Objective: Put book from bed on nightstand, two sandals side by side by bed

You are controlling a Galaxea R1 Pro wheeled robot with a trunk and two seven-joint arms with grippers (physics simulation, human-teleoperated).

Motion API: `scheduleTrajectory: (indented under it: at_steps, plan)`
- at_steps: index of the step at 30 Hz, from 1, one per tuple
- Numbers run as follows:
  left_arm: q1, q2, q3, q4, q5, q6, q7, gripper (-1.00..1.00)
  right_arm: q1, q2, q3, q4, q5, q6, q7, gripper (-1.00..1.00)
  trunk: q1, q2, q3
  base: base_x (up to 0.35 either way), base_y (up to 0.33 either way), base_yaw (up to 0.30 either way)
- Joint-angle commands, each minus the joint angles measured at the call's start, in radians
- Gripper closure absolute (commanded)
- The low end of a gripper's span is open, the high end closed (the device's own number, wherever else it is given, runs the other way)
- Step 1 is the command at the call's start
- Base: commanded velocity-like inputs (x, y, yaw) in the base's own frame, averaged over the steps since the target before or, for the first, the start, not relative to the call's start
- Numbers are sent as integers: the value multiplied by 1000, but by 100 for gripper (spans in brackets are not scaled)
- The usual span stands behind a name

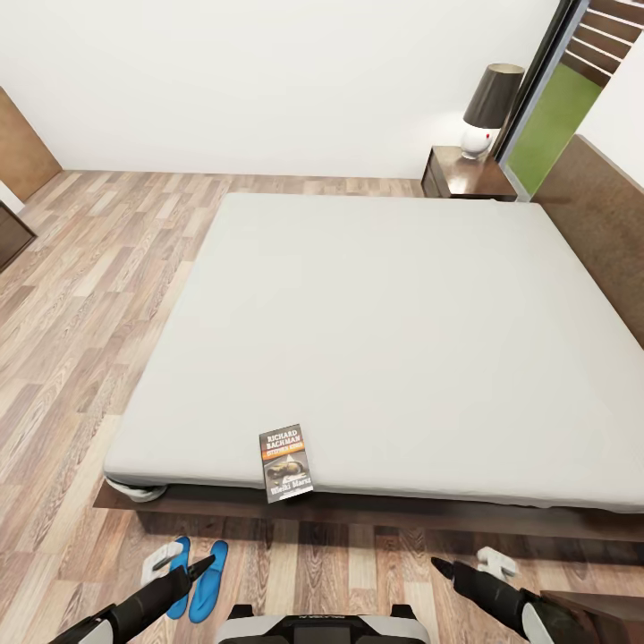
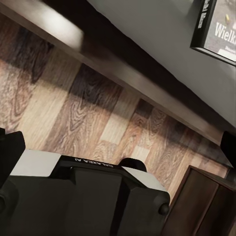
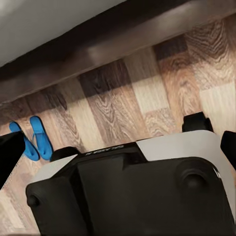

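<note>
Robot parked at the side of the bed, both arms low

The book (image 1: 286, 462) lies flat at the near edge of the bed (image 1: 376, 340), hanging a bit over the mattress lip. Both blue sandals (image 1: 199, 577) sit side by side on the plank floor (image 1: 80, 295) just beside the frame, partly under the left gripper (image 1: 207, 563). Right gripper (image 1: 438, 563) hovers over bare floor. Both grippers are open. Nightstand (image 1: 470, 177) with a lamp (image 1: 489, 109) stands at the far corner

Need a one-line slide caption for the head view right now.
Dark paperback book overhanging the near edge of the pale grey-white bed; two bright blue sandals side by side on the wood-plank floor below.
</note>
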Motion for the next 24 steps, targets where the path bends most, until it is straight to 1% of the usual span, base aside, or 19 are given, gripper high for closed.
scheduleTrajectory:
  at_steps: [1, 5, 6, 9, 13, 17, 18, 19, 22, 23, 24]
  plan:
    - [0, 1, -8, 0, 9, 1, -4, -100, 0, 17, -3, -4, -7, 12, 2, -100, 0, -1, -1, 0, 0, 0]
    - [0, 3, -8, 0, 9, 3, -6, -100, 0, 95, -2, -7, 2, 16, 1, -100, 0, -1, -1, 0, 0, 0]
    - [0, 3, -8, -1, 9, 3, -6, -100, 0, 104, -2, -7, 3, 16, 1, -100, 0, -1, -1, 0, 0, 0]
    - [0, 3, -8, -1, 10, 3, -7, -100, 0, 147, -2, -7, 4, 16, 1, -100, 0, -1, -1, 0, 0, 0]
    - [-1, 2, -8, -1, 10, 3, -7, -100, 0, 185, 1, -7, 3, 8, 1, -100, 0, -1, -1, 0, 0, 0]
    - [0, 2, -8, -1, 10, 2, -7, -100, 0, 206, 9, -10, 4, 4, -2, -100, 0, -1, -1, 0, 0, 0]
    - [0, 2, -8, -1, 10, 2, -7, -100, 0, 216, 39, -14, 5, 2, -5, -100, 0, -1, -1, 0, 0, 0]
    - [0, 2, -8, -1, 10, 2, -7, -100, 0, 218, 51, -15, 5, 2, -6, -100, 0, -1, -1, 0, 0, 0]
    - [0, 1, -8, -1, 10, 2, -7, -100, 0, 223, 152, -18, 2, 2, -6, -100, 0, -1, -1, 0, 0, 0]
    - [0, 0, -8, -1, 10, 2, -7, -100, 0, 223, 166, -18, 0, 2, -5, -100, 0, -1, -1, 0, 0, 0]
    - [0, 1, -8, -1, 10, 2, -7, -100, 0, 224, 197, -19, -5, 2, -3, -100, 0, -1, -1, 0, 0, 0]
